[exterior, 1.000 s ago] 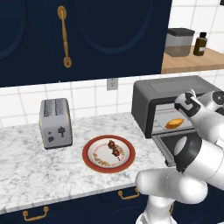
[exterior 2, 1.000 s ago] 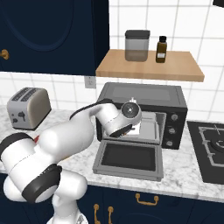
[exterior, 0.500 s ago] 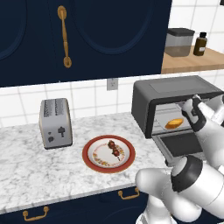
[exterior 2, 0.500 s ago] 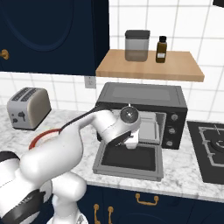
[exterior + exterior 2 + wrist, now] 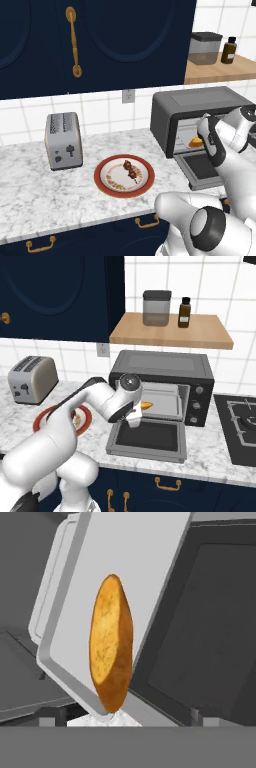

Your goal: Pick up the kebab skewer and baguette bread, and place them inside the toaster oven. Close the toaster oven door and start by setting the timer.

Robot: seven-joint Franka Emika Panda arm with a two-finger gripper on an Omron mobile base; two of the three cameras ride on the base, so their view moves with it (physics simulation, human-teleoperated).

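A silver toaster (image 5: 63,140) stands at the left on the marble counter (image 5: 30,200). Right of it, the skewer (image 5: 131,170) lies on a red-rimmed plate (image 5: 104,185). Further right the oven (image 5: 162,367) stands with its door (image 5: 146,440) dropped flat. The baguette (image 5: 110,643) rests on the pale tray (image 5: 137,572) inside. The gripper (image 5: 134,420) hovers over the door with jaws apart, holding nothing.

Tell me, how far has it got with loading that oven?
Partly done. The baguette bread already lies on the tray inside the toaster oven. The claw is open and empty by the oven mouth. The kebab skewer is still on the plate, and the toaster oven door hangs open; timer unset.
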